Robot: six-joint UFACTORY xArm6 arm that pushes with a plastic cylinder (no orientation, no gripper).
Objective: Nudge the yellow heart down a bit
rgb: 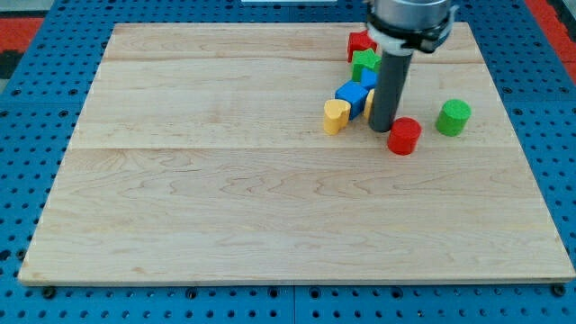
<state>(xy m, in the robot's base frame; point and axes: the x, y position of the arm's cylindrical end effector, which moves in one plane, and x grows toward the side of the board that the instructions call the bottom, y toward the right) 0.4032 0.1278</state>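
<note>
My tip, a bare rod with no jaws to open or close, rests on the wooden board. Yellow heart at its 9 o'clock, near, apart. Blue block touches the heart at 1 o'clock. Red cylinder just beside tip at 4 o'clock; green cylinder at 3 o'clock. Green block and red block at 12 o'clock

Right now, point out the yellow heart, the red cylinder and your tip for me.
yellow heart (336,115), camera view, on its top face.
red cylinder (404,135), camera view, middle of its body.
my tip (382,128), camera view, very end of the rod, between those two blocks.
</note>
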